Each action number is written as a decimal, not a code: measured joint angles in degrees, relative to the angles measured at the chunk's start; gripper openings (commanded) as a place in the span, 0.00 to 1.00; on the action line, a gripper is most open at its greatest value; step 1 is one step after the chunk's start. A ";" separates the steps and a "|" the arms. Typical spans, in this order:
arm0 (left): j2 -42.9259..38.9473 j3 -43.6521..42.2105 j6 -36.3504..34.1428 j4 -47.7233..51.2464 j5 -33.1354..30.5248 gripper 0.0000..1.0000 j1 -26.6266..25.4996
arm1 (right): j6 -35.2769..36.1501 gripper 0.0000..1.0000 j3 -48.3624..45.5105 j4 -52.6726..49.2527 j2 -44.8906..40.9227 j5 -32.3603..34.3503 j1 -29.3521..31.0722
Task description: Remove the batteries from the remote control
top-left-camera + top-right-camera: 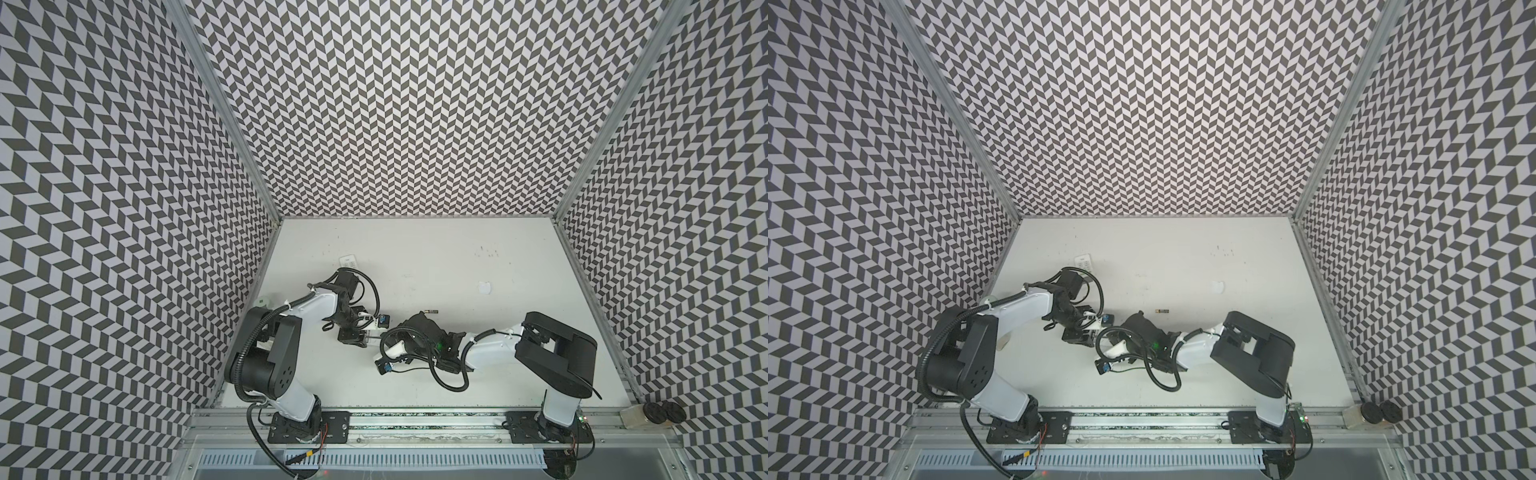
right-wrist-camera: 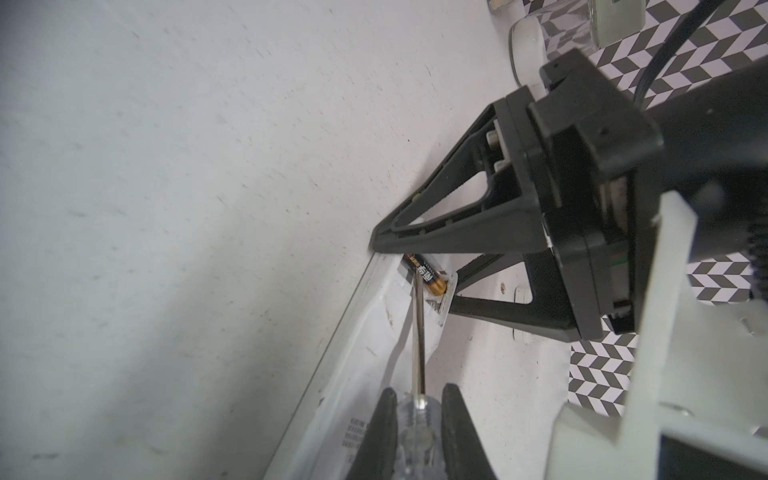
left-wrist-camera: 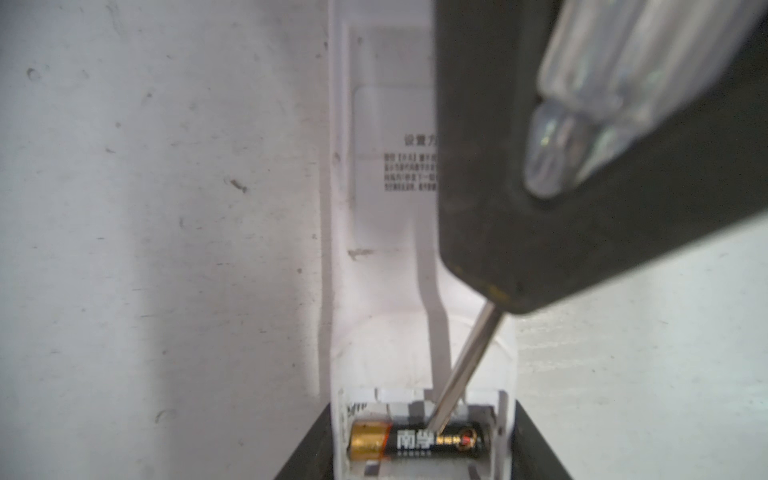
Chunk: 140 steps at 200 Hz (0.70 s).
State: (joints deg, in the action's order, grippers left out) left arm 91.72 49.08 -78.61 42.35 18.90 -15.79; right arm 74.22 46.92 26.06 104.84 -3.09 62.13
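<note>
The white remote control [image 3: 382,291] lies back side up with its end compartment open. One black battery with a gold end [image 3: 415,442] sits crosswise in that compartment. My left gripper [image 3: 422,451] is shut on the remote's end, its black fingers [image 3: 303,457] pressed to both sides. My right gripper [image 2: 419,399] is shut on the clear handle of a screwdriver [image 2: 419,340], whose metal tip rests on the battery [image 2: 426,276]. In both top views a second black and gold battery [image 1: 431,312] [image 1: 1162,311] lies loose on the table behind the right gripper [image 1: 395,334]. The remote is mostly hidden there.
A small white keypad-like piece [image 1: 348,262] lies at the back left. A white scrap [image 1: 483,288] lies right of centre. A clear jar with black discs [image 1: 660,411] stands on the front rail at the right. Patterned walls close in on three sides.
</note>
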 measured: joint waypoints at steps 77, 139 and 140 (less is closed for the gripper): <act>0.83 1.38 0.04 1.86 -0.31 0.41 -0.68 | 3.04 0.00 2.25 -0.68 1.38 -1.38 0.35; 0.81 1.40 0.07 1.88 -0.83 0.63 -0.59 | 2.73 0.00 0.74 3.17 2.01 1.01 1.07; 0.81 1.40 0.02 1.88 -0.85 0.63 -0.57 | 2.71 0.00 0.74 3.17 1.99 1.01 1.07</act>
State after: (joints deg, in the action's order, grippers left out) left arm 92.53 50.48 -78.59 44.23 18.04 -16.36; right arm 76.93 47.66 29.23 106.83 -2.09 63.20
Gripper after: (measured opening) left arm 0.593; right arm 0.160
